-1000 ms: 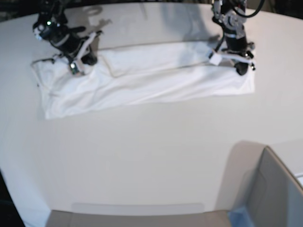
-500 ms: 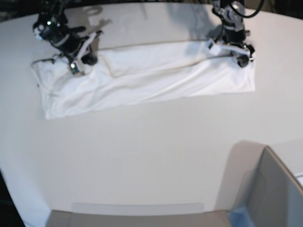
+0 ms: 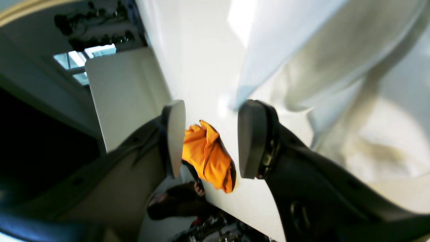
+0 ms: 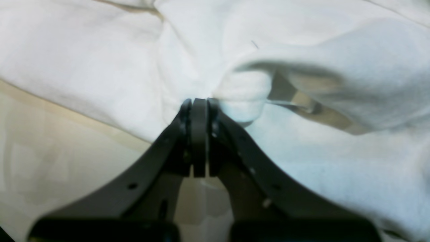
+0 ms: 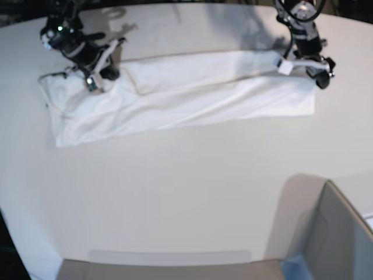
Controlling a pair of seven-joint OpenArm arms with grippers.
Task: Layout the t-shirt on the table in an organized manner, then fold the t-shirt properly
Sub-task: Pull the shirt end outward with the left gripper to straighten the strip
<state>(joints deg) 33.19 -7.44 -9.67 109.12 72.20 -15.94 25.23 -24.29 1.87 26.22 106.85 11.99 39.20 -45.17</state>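
The shirt (image 5: 180, 96) lies as a long folded band on the table (image 5: 175, 198); cross folds remain. Left claw (image 5: 304, 68) gapes empty, right claw (image 4: 199, 102) pinches cloth.

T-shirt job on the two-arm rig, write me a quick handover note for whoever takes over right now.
Left gripper: open, holding nothing, just off the shirt's end on the base view's right.
Right gripper: shut on the t-shirt, pinching cloth at its other end.
The t-shirt lies on the table as a long band, already folded lengthwise and a bit wrinkled.
Left to do: smooth it, then fold the band across to finish.
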